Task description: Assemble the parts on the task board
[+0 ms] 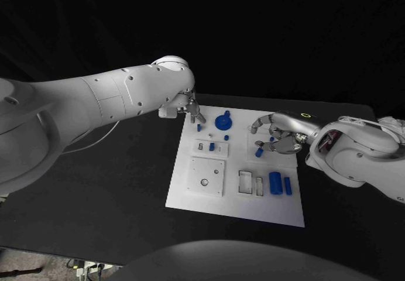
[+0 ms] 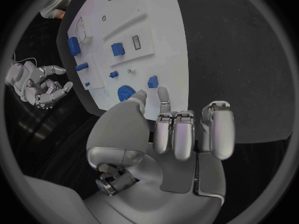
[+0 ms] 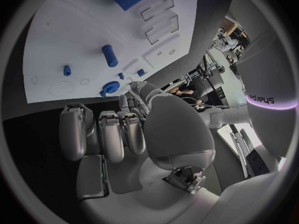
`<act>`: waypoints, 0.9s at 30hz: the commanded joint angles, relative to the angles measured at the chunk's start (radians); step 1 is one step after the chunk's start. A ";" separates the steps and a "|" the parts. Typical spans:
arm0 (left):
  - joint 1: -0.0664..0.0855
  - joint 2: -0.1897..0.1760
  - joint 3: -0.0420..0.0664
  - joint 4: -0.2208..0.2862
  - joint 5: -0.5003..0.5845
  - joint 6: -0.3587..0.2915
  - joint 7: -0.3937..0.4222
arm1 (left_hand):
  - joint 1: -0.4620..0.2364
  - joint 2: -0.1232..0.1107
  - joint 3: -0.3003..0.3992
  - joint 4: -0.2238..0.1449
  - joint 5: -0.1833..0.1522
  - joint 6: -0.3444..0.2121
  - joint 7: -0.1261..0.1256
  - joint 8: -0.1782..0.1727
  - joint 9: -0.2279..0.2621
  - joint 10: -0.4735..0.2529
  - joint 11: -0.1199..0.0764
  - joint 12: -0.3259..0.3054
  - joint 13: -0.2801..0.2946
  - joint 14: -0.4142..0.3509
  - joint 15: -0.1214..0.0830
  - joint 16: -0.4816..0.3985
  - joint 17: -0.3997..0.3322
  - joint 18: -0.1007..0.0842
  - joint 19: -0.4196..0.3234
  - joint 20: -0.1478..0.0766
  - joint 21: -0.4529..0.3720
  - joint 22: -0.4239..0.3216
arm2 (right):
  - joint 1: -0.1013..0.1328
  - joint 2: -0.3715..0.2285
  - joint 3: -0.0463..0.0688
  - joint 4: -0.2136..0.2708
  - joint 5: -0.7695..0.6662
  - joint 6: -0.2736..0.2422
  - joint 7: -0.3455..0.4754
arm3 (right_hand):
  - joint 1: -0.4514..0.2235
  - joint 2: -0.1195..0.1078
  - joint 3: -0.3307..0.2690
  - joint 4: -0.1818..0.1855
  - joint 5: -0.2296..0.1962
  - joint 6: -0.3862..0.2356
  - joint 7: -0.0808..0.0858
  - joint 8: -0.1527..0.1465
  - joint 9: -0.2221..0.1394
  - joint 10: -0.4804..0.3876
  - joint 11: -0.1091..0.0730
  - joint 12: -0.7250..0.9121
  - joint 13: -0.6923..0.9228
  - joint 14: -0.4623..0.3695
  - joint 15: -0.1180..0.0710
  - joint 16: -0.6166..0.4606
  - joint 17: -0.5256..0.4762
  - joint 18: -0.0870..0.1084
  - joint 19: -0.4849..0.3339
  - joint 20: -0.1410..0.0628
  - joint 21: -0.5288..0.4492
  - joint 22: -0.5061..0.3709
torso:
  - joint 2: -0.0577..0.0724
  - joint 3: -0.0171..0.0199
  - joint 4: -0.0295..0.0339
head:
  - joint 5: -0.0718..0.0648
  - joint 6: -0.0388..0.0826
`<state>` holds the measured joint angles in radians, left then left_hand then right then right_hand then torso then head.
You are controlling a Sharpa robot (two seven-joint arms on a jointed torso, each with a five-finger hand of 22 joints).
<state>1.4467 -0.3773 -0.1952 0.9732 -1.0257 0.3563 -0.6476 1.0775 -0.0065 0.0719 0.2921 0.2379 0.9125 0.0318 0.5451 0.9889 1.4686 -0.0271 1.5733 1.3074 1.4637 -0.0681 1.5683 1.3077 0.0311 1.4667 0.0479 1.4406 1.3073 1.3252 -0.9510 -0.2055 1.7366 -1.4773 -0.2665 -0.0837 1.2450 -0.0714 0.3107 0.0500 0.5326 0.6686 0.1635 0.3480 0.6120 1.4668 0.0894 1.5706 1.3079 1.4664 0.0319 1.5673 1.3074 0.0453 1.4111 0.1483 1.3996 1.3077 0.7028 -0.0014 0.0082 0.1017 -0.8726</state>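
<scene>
The white task board (image 1: pixel 221 193) lies mid-table. My left hand (image 1: pixel 189 108) hovers over its far left corner with fingers (image 2: pixel 182 134) nearly closed and empty; a small blue part (image 1: pixel 199 126) (image 2: pixel 152 81) lies just past the fingertips. A blue gear-shaped part (image 1: pixel 223 121) (image 2: pixel 125 92) (image 3: pixel 109 88) sits beside it. My right hand (image 1: pixel 280 132) arches over the board's far right edge, holding nothing, its fingers (image 3: pixel 106 134) loosely bent. A blue peg (image 1: pixel 259 152) (image 3: pixel 109 55) stands on the board just below that hand.
A thick blue cylinder (image 1: pixel 275 179) and a slim blue bar (image 1: pixel 288 185) lie near the board's right edge beside a white rectangular slot (image 1: pixel 246 182). A raised white square plate (image 1: pixel 206 175) takes the near left. Black table (image 1: pixel 110 193) surrounds the board.
</scene>
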 commanded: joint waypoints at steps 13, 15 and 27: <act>-0.014 0.005 0.000 -0.004 0.016 0.000 0.024 | 0.002 0.009 -0.011 -0.001 -0.003 0.001 0.005 -0.015 -0.006 0.102 0.002 -0.003 0.263 0.107 0.001 0.002 0.263 0.005 0.022 -0.004 -0.009 0.216 | -0.001 0.000 0.000 0.000 -0.002 0.013 0.002 | -0.009 0.000 -0.001 0.006 0.007 0.006 0.001 0.002 -0.001 0.104 0.003 0.000 0.263 0.104 0.005 0.003 0.263 0.006 -0.002 -0.001 0.000 0.195 | 0.000 0.0004 0.0010 | -0.004 0.000; -0.015 0.005 0.000 -0.003 0.016 0.001 0.026 | 0.002 0.010 -0.011 -0.001 -0.003 0.002 0.006 -0.017 -0.007 0.102 0.002 -0.003 0.263 0.107 0.001 0.002 0.263 0.005 0.022 -0.004 -0.010 0.215 | -0.001 0.000 0.000 -0.001 -0.001 0.013 0.002 | -0.009 0.000 -0.001 0.006 0.007 0.006 0.001 0.002 -0.001 0.104 0.003 0.000 0.263 0.104 0.005 0.003 0.263 0.006 -0.002 -0.001 0.000 0.195 | 0.000 0.0005 0.0011 | -0.003 0.000; -0.020 0.003 0.000 0.013 0.016 0.007 0.029 | 0.032 0.015 -0.006 -0.006 0.032 0.013 0.006 -0.043 -0.014 0.102 0.004 -0.003 0.263 0.107 0.004 0.002 0.263 0.006 0.018 -0.001 -0.015 0.214 | -0.002 0.001 0.000 -0.001 0.000 0.016 0.001 | -0.009 0.001 -0.001 0.006 0.008 0.006 0.001 0.002 -0.002 0.104 0.003 0.000 0.263 0.104 0.005 0.003 0.263 0.006 -0.002 -0.001 0.000 0.195 | 0.000 0.0007 0.0011 | -0.004 0.000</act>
<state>1.4269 -0.3757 -0.1955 0.9830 -1.0150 0.3558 -0.6288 1.1006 0.0069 0.0665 0.2920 0.2658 0.9198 0.0390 0.5064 0.9753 1.4686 -0.0270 1.5733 1.3073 1.4637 -0.0680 1.5683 1.3075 0.0312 1.4667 0.0479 1.4313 1.3073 1.3245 -0.9504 -0.2056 1.7353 -1.4760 -0.2650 -0.0843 1.2450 -0.0714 0.3108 0.0499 0.5366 0.6686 0.1635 0.3480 0.6121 1.4668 0.0894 1.5706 1.3079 1.4664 0.0319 1.5673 1.3080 0.0453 1.4111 0.1483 1.3996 1.3074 0.7028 -0.0008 0.0092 0.0981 -0.8726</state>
